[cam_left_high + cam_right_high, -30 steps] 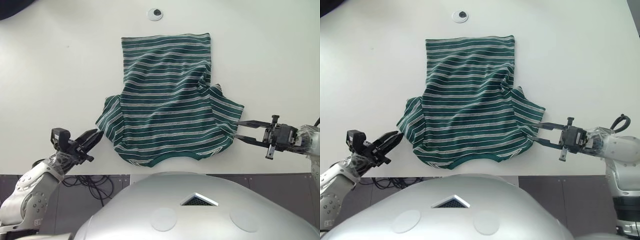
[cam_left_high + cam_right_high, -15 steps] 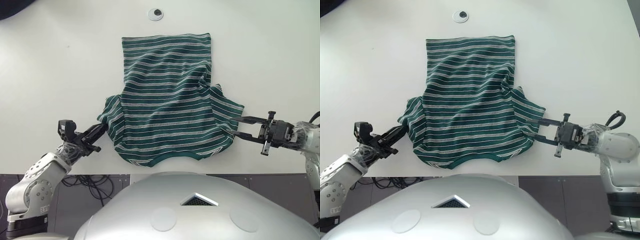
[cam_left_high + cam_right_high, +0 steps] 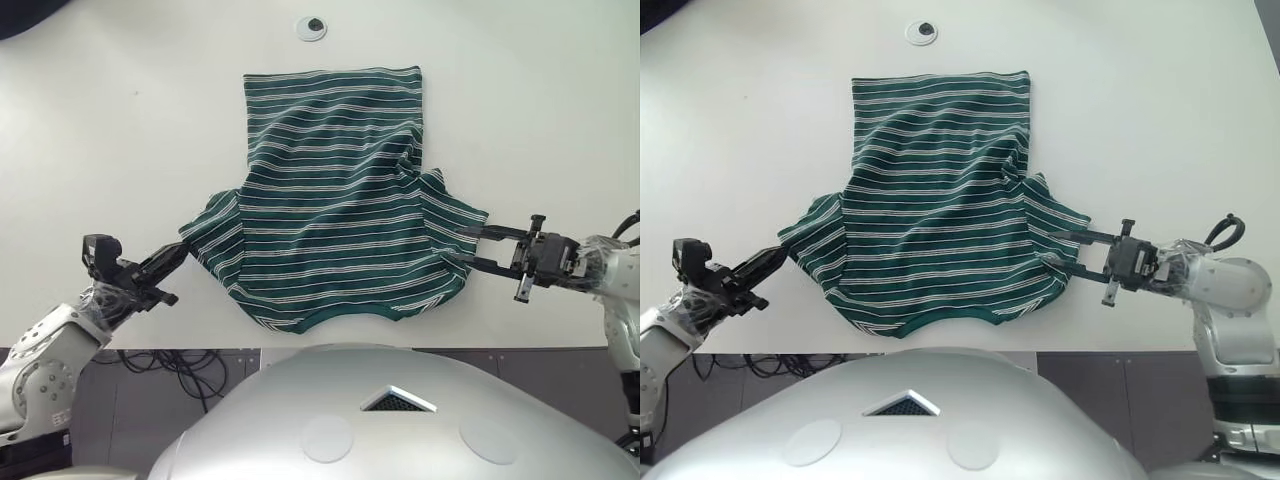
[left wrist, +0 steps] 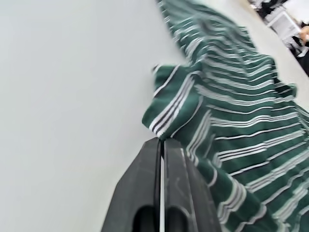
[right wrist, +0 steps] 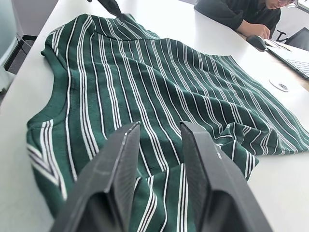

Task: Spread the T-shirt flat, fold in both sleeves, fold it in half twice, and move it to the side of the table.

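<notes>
Overall: a dark green T-shirt (image 3: 335,190) with thin white stripes lies on a white table (image 3: 120,120), about midway between the left and right edges; one gripper sits at each sleeve.
Garment: the hem (image 3: 332,73) points toward the far edge of the table and lies straight and flat; the neck end lies close to the near edge; the cloth is narrower at the far end and wider at the near end, where both sleeves stick out; a raised crease (image 3: 408,165) crosses the right half.
Left side: the left sleeve (image 3: 210,235) tapers to a point aimed at the table's left edge; the left gripper (image 3: 180,250) sits low over the table beside the near edge, touching that point; its fingers (image 4: 145,183) are pressed together, pinching the sleeve tip, with striped cloth bunched at their ends.
Right side: the right sleeve (image 3: 450,215) lies rumpled toward the right edge; the right gripper (image 3: 462,245) lies level with it near the near edge; its fingers (image 5: 118,159) are spread apart, both tips above the sleeve; cloth lies beneath them, unclamped.
Far edge: a small pale round disc (image 3: 311,27) with a dark centre rests on the table close to the far edge, just beyond the hem and apart from it.
</notes>
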Available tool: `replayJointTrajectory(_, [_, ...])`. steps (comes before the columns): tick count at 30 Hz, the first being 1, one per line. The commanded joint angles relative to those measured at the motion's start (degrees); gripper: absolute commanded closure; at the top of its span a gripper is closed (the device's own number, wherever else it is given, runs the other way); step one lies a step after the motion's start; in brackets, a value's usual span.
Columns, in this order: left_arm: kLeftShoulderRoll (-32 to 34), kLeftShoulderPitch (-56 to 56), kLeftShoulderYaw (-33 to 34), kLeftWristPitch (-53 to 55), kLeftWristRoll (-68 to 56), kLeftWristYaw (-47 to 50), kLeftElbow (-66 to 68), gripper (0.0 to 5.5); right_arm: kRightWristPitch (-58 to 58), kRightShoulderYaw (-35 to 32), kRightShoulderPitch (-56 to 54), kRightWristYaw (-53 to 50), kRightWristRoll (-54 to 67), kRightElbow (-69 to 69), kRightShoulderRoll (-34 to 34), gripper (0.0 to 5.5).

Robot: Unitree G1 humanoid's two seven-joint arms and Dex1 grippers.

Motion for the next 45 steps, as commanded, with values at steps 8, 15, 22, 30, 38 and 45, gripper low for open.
replayJointTrajectory(8, [-4.54, -6.66, -11.54, 3.5, -1.9, 3.92, -12.75, 5.47, -1.17, -0.68, -2.75, -1.2, -0.35, 6.14, 2.01, 4.01])
replayJointTrajectory(15, [-7.24, -10.27, -21.63, 2.59, 4.57, 4.67, -9.58, 5.47, 22.76, -5.8, -6.65, -10.29, 6.38, 11.44, 1.0, 4.01])
replayJointTrajectory(22, [-8.75, -9.63, -27.22, -2.07, 12.28, 4.68, -8.94, 5.23, 39.59, -8.13, -9.37, -12.66, 5.76, 18.2, -1.41, 4.01])
replayJointTrajectory(30, [-7.3, -7.75, -26.09, -7.38, 19.93, 5.67, -10.38, 4.14, 53.41, -7.33, -10.55, -7.92, 10.35, 15.98, -0.68, 4.01])
replayJointTrajectory(38, [-5.54, 0.69, -17.93, -28.16, 28.21, -0.87, -14.16, 4.14, 62.68, -9.56, -10.19, -7.87, 17.23, 10.08, 1.71, 4.01])
replayJointTrajectory(45, [-5.37, 7.89, -14.2, -45.42, 35.03, -7.44, -10.34, 4.07, 64.56, -9.37, -8.87, -9.27, 17.69, 6.74, 3.18, 4.6])
